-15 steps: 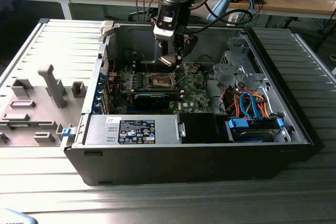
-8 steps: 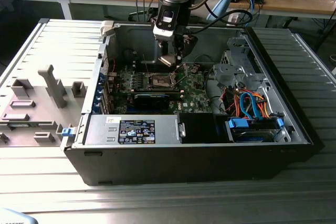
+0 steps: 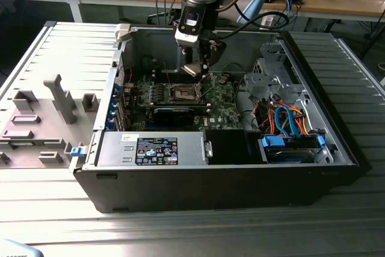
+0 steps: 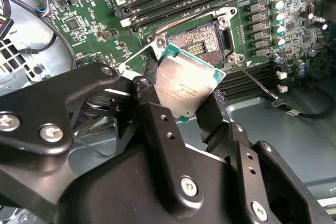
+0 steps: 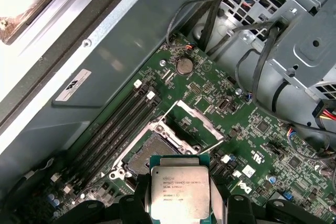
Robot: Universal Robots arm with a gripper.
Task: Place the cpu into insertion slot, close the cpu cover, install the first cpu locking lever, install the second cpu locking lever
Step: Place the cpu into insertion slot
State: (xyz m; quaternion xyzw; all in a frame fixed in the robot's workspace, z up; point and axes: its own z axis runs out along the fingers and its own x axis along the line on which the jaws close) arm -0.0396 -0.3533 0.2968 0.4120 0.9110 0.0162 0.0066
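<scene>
while the jaws clamp the cpu (image 4: 184,85) by its edges, it hangs tilted above the open socket (image 4: 202,38), whose cover (image 5: 205,121) stands raised.

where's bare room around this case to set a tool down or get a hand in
Bare: the ribbed table nearer the camera than the case, and at the exterior view's right of it. Inside it is crowded: the gripper holds the cpu by the open socket, and cables pack the corner at the exterior view's right.
</scene>
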